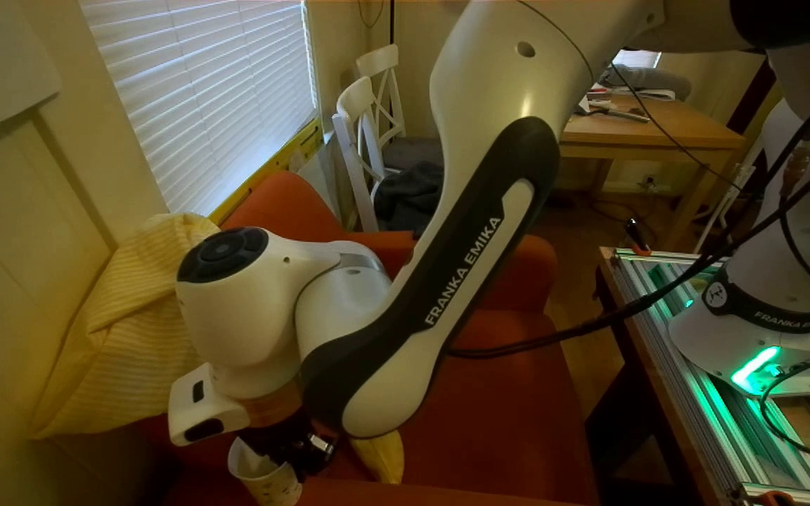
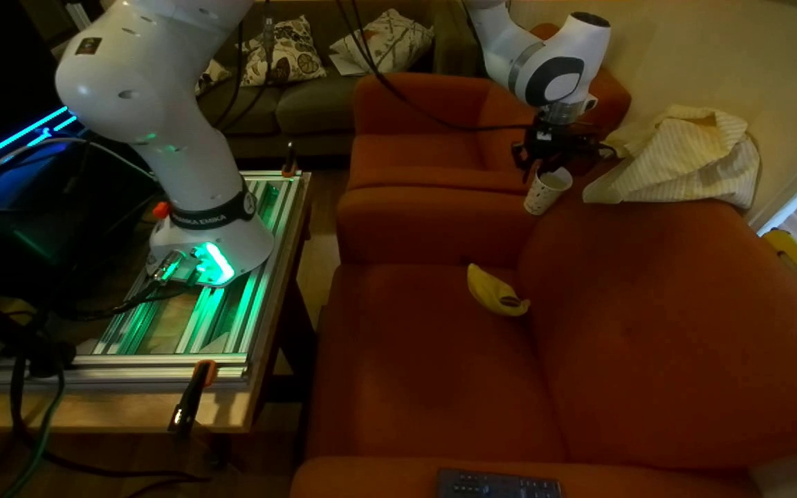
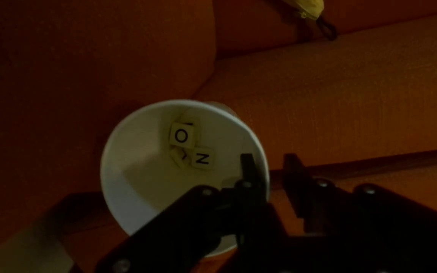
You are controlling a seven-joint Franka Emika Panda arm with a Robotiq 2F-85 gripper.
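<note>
Finger state: parted, nothing clamped. In the wrist view the gripper [image 3: 268,158] straddles the wall of the cup [image 3: 150,178]: one finger is over or inside the mouth, the other outside the rim, with a gap between rim and outer finger. Contact at the inner finger cannot be confirmed. The cup extends to the left of the fingers there; in an exterior view the cup [image 2: 544,197] shows below them. Inside it, left of the inner fingertip, lie the O tile [image 3: 181,135], the N tile [image 3: 202,158] and a third tile [image 3: 179,157], its letter unclear.

Caution: the wall looks thin. Closing with the outer finger off the wall may shift the cup, and excess force may buckle the rim.

Caution: sideways travel with a finger at the mouth may catch the rim, tip the cup and scatter the tiles. The cup appears to stand on the armrest [image 2: 426,221], below the fingers, but its footing is hidden. A dark seam [image 3: 355,167] runs behind the outer finger and could trap a spilled tile.

Caution: the cloth [image 2: 682,159], beside the fingers in an exterior view, may snag if the gripper swings that way. The yellow item [image 2: 494,294] lies well apart from the fingers.
</note>
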